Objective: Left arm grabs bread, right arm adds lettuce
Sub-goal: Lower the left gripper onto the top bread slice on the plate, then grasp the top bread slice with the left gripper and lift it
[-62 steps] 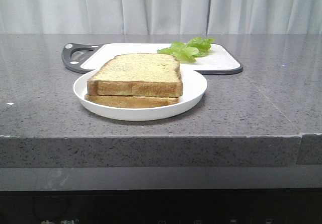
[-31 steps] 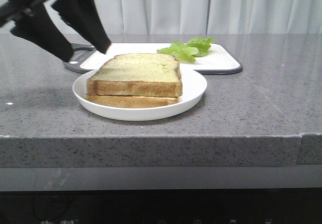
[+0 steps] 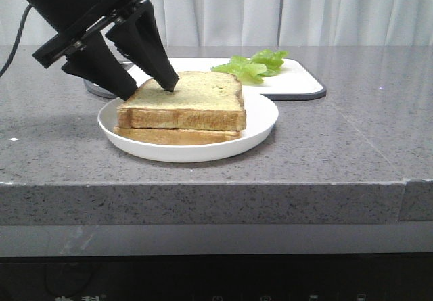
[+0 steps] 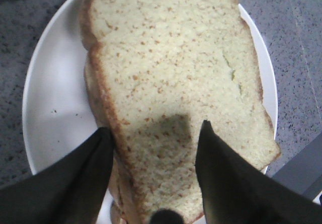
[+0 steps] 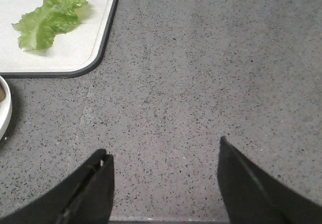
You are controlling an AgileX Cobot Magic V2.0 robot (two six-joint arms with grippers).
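Two slices lie stacked on a white plate (image 3: 265, 120), and the bread (image 3: 189, 93) is the thick top one, with brown crust and a pale speckled face. My left gripper (image 3: 150, 90) has come down on its near-left corner and is open. One fingertip (image 3: 169, 82) rests over the top face and the other fingertip (image 3: 130, 96) is just outside the crust. The left wrist view shows the bread (image 4: 171, 68) running between the spread fingers of the left gripper (image 4: 155, 126). The lettuce (image 3: 252, 64) lies on a white cutting board (image 3: 298, 83). My right gripper (image 5: 162, 146) hangs open above bare counter, away from the lettuce (image 5: 48, 20).
The thinner lower slice (image 3: 176, 136) sits under the bread. The cutting board (image 5: 95, 43) has a dark rim and a handle behind the left gripper. The plate rim (image 5: 4, 113) shows at the edge of the right wrist view. The grey stone counter ends in a front edge (image 3: 216, 182).
The left gripper was out of view earlier. It has come in from the upper left and dropped onto the bread's corner. The bread, plate and lettuce have not moved.
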